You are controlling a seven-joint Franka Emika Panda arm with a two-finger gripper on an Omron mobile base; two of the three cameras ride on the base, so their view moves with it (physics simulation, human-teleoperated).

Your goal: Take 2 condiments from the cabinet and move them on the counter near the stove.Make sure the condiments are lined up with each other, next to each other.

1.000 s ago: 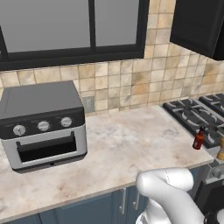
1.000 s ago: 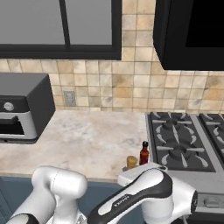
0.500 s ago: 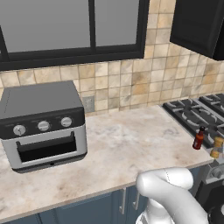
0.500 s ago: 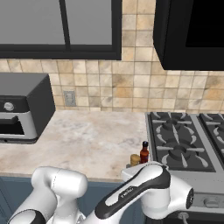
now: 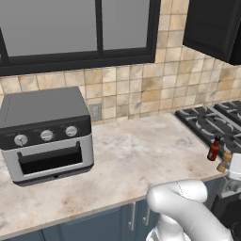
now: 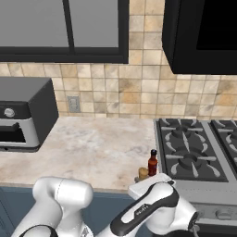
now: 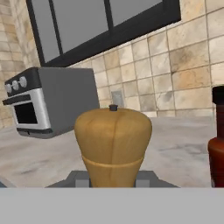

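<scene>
- Tan-orange bottle upright, long axis vertical, rounded top and small dark knob pointing up; seen close and centred in the hand view.
- Gripper clamped on the tan-orange bottle low on its body, jaws pressed to either side of its narrower lower part.
- Same bottle at the front edge of the counter, just ahead of the white wrist, near the stove.
- Red hot-sauce bottle upright too, black cap up, long axis vertical, just beside the tan-orange one and slightly farther back, close to the stove's left edge.
- In the left base view, red bottle and tan-orange bottle side by side at the counter's right end, near the grates.
- Toaster oven well apart at the counter's left, knobs facing forward.
- Dark wall cabinet above the stove.
</scene>
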